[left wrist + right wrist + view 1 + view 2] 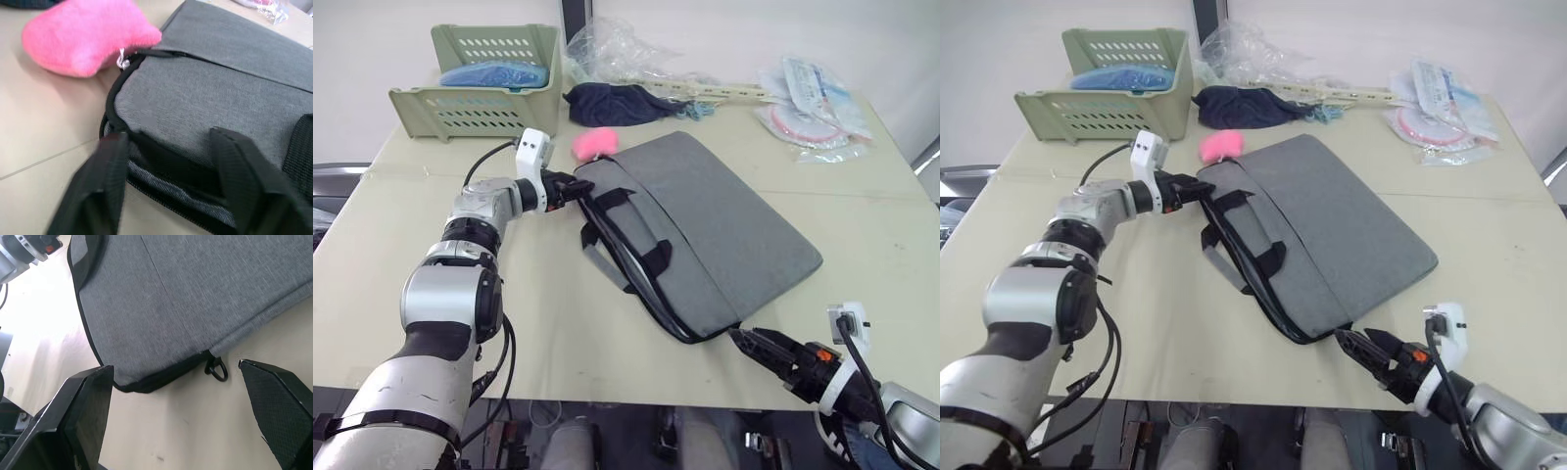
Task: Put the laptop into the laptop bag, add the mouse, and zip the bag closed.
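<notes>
The grey laptop bag [705,220] lies flat and slantwise on the table, its black strap handles [641,257] toward me and the long zipper edge gaping a little. My left gripper [578,186] is open at the bag's far left corner, and the left wrist view has its fingers [100,188] straddling that zipper edge. At the bag's near corner my right gripper [746,341] is wide open, a finger [80,413] on each side of the black zip pull ring [216,368]. Neither the laptop nor the mouse is in view.
A pink plush charm [592,144] lies against the bag's far corner. Behind it are a navy cloth bundle [612,103], green stacked baskets [480,93] at the back left, and plastic packets [813,103] at the back right. The table edge [636,403] runs just below the right gripper.
</notes>
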Robot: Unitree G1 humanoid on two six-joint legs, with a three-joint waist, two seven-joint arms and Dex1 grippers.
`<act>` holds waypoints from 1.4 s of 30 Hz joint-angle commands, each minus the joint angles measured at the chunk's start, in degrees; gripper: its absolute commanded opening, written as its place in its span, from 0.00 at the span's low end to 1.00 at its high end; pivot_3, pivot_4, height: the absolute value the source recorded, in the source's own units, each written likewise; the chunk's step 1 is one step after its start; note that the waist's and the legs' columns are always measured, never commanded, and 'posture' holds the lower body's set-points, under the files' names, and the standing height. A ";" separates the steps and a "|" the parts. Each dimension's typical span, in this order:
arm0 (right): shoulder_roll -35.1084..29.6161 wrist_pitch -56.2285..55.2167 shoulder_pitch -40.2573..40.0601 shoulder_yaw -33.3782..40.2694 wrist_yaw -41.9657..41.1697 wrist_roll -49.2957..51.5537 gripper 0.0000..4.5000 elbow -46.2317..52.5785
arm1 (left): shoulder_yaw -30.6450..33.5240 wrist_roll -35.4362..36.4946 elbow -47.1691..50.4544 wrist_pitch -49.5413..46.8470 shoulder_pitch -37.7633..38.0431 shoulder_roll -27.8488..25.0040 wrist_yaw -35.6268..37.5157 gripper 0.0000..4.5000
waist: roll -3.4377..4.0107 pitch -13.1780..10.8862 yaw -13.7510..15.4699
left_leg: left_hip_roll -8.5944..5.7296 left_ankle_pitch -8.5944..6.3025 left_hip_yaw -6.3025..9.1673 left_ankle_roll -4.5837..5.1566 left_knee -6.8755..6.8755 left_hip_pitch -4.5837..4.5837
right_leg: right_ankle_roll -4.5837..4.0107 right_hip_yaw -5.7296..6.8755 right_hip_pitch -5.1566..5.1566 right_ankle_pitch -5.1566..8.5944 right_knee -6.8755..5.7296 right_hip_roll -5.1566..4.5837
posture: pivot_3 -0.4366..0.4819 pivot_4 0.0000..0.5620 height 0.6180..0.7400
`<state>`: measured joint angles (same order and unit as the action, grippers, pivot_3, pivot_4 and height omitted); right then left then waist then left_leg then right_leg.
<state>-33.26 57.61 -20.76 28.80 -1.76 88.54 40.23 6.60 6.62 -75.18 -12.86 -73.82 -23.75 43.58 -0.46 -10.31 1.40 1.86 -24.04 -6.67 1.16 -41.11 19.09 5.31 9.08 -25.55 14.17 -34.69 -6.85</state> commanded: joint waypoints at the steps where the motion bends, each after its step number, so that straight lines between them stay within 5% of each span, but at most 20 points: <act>1: 0.78 -4.11 1.59 -3.66 3.61 3.86 1.00 -0.60 | 1.05 -0.23 0.20 0.71 -1.63 0.91 0.65 0.19 | 0.00 0.00 0.02 | 0.00 0.00 0.01 0.00 0.00 0.01 | 0.00 0.01 0.00 0.00 0.00 0.00 | 0.48 0.27 1.00; 3: 0.91 -5.61 2.75 -5.96 5.17 4.15 0.88 -1.13 | 0.90 -0.76 0.28 0.83 -1.38 1.05 0.70 0.00 | 0.00 0.00 0.02 | 0.00 0.00 0.01 0.00 -0.01 0.02 | 0.00 0.02 0.00 0.00 0.01 0.00 | 0.48 0.27 1.00; 11: 1.53 -9.25 6.24 -11.81 7.08 3.25 0.05 -3.84 | 1.73 -0.74 0.84 -0.28 -0.48 0.51 2.19 0.00 | 0.00 0.00 -0.11 | 0.00 0.00 0.01 0.00 -0.02 0.01 | 0.00 0.01 0.00 0.00 0.00 0.00 | 0.48 0.27 1.00; 12: 1.51 -9.68 6.25 -11.91 7.12 3.46 0.02 -3.90 | 1.81 -0.79 0.96 -0.41 -0.34 0.35 2.49 0.00 | 0.00 0.00 -0.12 | 0.00 0.00 0.00 0.01 -0.02 0.02 | 0.00 0.01 0.00 0.00 0.00 0.00 | 0.48 0.27 1.00; 26: -7.17 -8.78 4.66 -4.88 -2.53 7.22 0.02 -10.59 | 3.65 2.79 13.76 -9.30 9.38 -6.49 8.92 0.00 | 0.00 0.00 -0.50 | 0.03 0.00 -0.02 0.01 -0.03 0.00 | 0.00 -0.01 -0.01 0.00 -0.03 0.00 | 0.48 0.27 1.00; 31: -11.98 -6.64 7.88 -3.44 -9.23 6.41 0.02 -17.17 | 3.81 7.68 36.99 -23.26 22.26 -10.12 12.30 0.00 | 0.01 0.00 -1.48 | 0.05 0.00 -0.02 0.01 0.00 -0.02 | 0.00 -0.03 -0.03 0.00 -0.04 0.00 | 0.48 0.27 1.00; 42: -19.23 0.99 15.86 -4.54 -20.74 2.66 0.02 -26.49 | 12.09 22.21 77.74 -51.39 45.12 -16.73 6.42 0.00 | 0.01 0.00 -1.37 | 0.18 0.00 0.02 0.00 -0.08 -0.02 | 0.00 -0.09 -0.04 0.00 -0.09 0.00 | 0.48 0.27 1.00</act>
<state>-51.51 58.72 -5.79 21.70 -19.74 91.51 14.66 16.12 26.20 -3.52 -60.33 -30.32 -38.45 50.59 -0.45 -10.30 0.02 2.04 -24.04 -6.65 1.16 -41.20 19.07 5.30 8.99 -25.59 14.17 -34.78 -6.86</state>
